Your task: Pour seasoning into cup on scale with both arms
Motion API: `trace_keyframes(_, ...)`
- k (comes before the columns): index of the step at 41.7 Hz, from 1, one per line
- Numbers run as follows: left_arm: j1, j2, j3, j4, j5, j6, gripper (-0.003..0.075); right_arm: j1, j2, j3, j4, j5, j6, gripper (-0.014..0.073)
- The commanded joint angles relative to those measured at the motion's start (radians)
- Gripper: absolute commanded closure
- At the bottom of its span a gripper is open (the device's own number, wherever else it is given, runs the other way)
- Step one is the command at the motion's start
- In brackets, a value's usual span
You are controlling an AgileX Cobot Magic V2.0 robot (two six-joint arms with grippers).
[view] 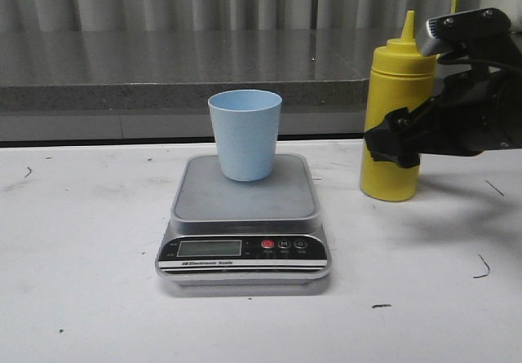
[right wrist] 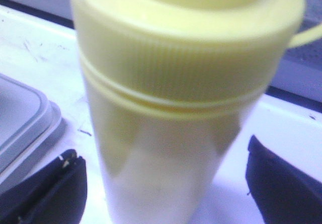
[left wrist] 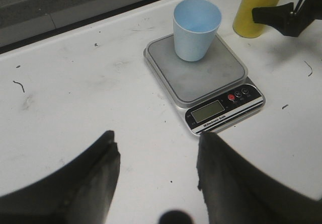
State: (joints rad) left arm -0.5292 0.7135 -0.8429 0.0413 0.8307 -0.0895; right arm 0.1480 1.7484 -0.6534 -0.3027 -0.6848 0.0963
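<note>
The light blue cup point(view: 245, 133) stands upright at the back of the scale's grey platform point(view: 245, 196). The tall yellow seasoning bottle point(view: 397, 114) stands on the table to the right of the scale, its cap sticking up on a thin tether. My right gripper point(view: 393, 144) is open, its fingers on either side of the bottle's body with gaps to it; the bottle point(right wrist: 181, 108) fills the right wrist view. My left gripper point(left wrist: 158, 153) is open and empty over bare table, left of and in front of the scale point(left wrist: 201, 78); it is out of the front view.
A grey stone ledge point(view: 179, 69) runs along the back of the white table point(view: 81, 281). The right arm point(view: 473, 118) reaches in from the right edge.
</note>
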Motion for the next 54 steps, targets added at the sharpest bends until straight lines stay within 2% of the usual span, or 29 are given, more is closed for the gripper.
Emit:
trace_keyframes(1, 0.002, -0.001, -0.023, 0.001, -0.069, -0.008, 0.0364, -0.005, -0.131, 0.007, 0.008, 0.062, 0.006, -0.0060)
trace_keyframes(10, 0.002, -0.001, -0.023, 0.001, -0.069, -0.008, 0.0364, 0.002, -0.350, 0.008, -0.008, 0.515, 0.157, -0.0060)
trace_keyframes(17, 0.002, -0.001, -0.023, 0.001, -0.069, -0.008, 0.0364, 0.050, -0.502, 0.008, 0.007, 0.908, 0.164, -0.0060)
trace_keyframes(23, 0.002, -0.001, -0.023, 0.001, -0.069, -0.008, 0.0364, 0.095, -0.625, 0.006, 0.067, 1.119, 0.150, -0.0060)
trace_keyframes(33, 0.002, -0.001, -0.023, 0.001, -0.069, -0.008, 0.0364, 0.137, -0.856, 0.006, 0.309, 1.321, -0.054, -0.0060)
trace_keyframes(36, 0.002, -0.001, -0.023, 0.001, -0.069, -0.008, 0.0364, 0.137, -0.920, 0.006, 0.347, 1.347, -0.088, -0.0060)
trace_keyframes(54, 0.002, -0.001, -0.023, 0.001, -0.069, -0.008, 0.0364, 0.137, -1.243, 0.006, 0.368, 1.508, -0.096, -0.0060)
